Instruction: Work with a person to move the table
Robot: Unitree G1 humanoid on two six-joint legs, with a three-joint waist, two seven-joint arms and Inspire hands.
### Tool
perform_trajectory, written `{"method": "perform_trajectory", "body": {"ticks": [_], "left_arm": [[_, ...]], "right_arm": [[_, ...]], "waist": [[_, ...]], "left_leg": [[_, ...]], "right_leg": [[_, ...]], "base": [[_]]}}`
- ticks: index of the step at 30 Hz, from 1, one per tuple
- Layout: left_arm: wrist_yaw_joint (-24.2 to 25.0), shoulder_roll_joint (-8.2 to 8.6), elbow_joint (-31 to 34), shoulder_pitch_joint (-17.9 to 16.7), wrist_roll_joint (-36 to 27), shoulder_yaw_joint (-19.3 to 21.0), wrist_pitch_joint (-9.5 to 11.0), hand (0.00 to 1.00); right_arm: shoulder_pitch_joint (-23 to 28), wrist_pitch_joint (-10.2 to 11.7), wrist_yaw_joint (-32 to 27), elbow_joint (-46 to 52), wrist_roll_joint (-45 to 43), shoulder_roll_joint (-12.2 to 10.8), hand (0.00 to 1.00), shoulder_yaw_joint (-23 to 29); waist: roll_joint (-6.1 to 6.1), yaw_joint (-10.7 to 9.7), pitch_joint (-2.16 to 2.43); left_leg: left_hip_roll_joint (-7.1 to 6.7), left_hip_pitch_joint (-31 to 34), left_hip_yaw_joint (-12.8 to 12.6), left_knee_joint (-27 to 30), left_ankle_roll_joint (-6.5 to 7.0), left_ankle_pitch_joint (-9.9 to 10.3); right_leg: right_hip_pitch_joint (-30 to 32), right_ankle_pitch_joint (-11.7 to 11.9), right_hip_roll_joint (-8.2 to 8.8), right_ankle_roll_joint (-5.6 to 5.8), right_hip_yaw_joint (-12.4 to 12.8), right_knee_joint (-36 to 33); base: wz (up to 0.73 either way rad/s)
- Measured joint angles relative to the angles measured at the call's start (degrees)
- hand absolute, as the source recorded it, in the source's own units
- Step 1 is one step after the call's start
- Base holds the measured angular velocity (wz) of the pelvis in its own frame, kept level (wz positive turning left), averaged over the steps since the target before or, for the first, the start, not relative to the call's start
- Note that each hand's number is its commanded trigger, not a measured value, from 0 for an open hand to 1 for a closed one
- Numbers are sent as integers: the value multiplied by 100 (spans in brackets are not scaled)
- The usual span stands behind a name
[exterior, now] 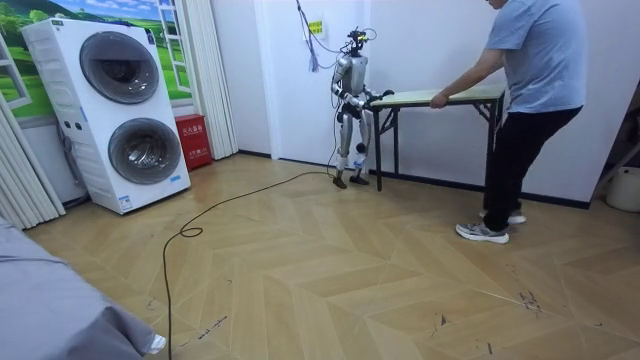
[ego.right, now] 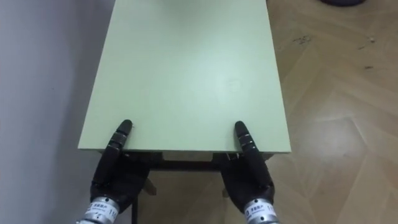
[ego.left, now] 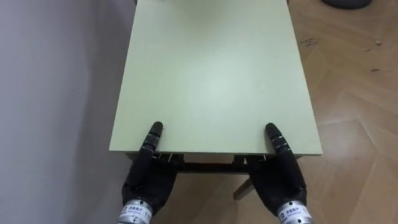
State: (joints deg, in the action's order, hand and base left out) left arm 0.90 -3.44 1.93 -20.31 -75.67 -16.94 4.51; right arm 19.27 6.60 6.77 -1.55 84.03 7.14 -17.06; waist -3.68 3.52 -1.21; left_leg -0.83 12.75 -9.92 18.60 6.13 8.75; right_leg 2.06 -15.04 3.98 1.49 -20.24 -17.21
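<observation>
Carry stage — left hand point(ego.left: 148, 180), right hand point(ego.left: 280, 179) at table point(ego.left: 211, 68) edge, thumbs atop, fingers hidden, grip unclear; next: pace with person point(exterior: 535, 90).

The table point(ego.left: 214, 68) runs straight out ahead of the robot, with the wall point(ego.left: 56, 93) right along its left side and open floor point(ego.left: 354, 93) on its right. The left hand point(ego.left: 146, 180) and right hand point(ego.left: 280, 180) sit at the near edge, one by each corner. A person point(exterior: 530, 90) stands by the far end, hand gripping its edge. The stacked washing machines point(exterior: 120, 110) are well off on the room view's left.
</observation>
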Motion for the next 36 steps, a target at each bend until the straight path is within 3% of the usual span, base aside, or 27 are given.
{"method": "perform_trajectory", "body": {"ticks": [1,2,4,7,8,9,11,12,13,22,27,36], "left_arm": [[-36,6,-1,4,-1,0,36,100],[-91,42,-11,-1,-1,10,66,100],[-153,47,-15,-29,-1,53,68,100],[-159,65,-42,-27,-5,75,65,100],[-160,74,-74,-29,-4,39,65,100],[-164,49,-90,-29,-12,27,65,100],[-171,20,-89,-16,-43,9,66,100],[-188,12,-91,-7,-43,-10,65,100],[-213,19,-115,-7,-17,-15,64,100],[-290,68,-124,-12,124,-42,74,100],[-300,49,-127,-12,168,-42,83,100],[-310,42,-269,-14,168,-79,51,100]], "right_arm": [[-18,0,-10,0,-43,-21,100,0],[-24,2,-20,-2,-123,-63,100,9],[-4,28,-20,-1,-153,-104,100,-39],[-22,29,-30,-9,-141,-101,100,-73],[24,27,-36,-11,-141,-105,100,-71],[90,20,-34,-1,-153,-99,100,-57],[114,8,-34,11,-166,-114,100,-47],[117,-3,-34,9,-181,-143,100,-36],[126,-3,-34,-11,-179,-159,100,-27],[149,21,-36,-58,-44,-92,100,-90],[179,40,-36,-68,-4,-79,100,-88],[197,56,-33,-228,-95,-69,100,-84]], "waist": [[-2,6,-1],[-10,-10,-10],[41,0,-9],[95,4,-51],[107,-7,-64],[104,-37,-69],[118,-138,-66],[155,-303,-65],[146,-364,-63],[238,-203,-59],[356,-213,-68],[368,-204,-67]], "left_leg": [[-7,5,11,-13,0,1],[-45,0,59,-39,-2,1],[-106,-54,40,-131,-9,-1],[-108,-74,12,-155,-1,-2],[-120,-152,162,-199,12,3],[-138,-191,432,-202,17,6],[-224,-194,725,-209,13,8],[-362,-214,885,-210,12,9],[-400,-256,969,-230,11,7],[-400,-553,851,-549,-2,15],[-401,-619,812,-599,-2,15],[-391,-766,751,-748,-2,16]], "right_leg": [[67,24,23,5,50,188],[215,264,129,-56,11,248],[160,250,200,-84,-61,137],[236,238,275,-41,-142,-188],[352,205,299,53,-47,-565],[496,89,253,168,279,-612],[626,132,198,141,690,-128],[676,509,287,117,833,15],[633,478,317,148,799,-64],[282,469,262,161,937,220],[110,528,201,203,1251,492],[-23,542,180,202,1312,636]], "base": [[15],[20],[14],[20],[42],[45],[66],[89],[73],[6],[5],[-1]]}}
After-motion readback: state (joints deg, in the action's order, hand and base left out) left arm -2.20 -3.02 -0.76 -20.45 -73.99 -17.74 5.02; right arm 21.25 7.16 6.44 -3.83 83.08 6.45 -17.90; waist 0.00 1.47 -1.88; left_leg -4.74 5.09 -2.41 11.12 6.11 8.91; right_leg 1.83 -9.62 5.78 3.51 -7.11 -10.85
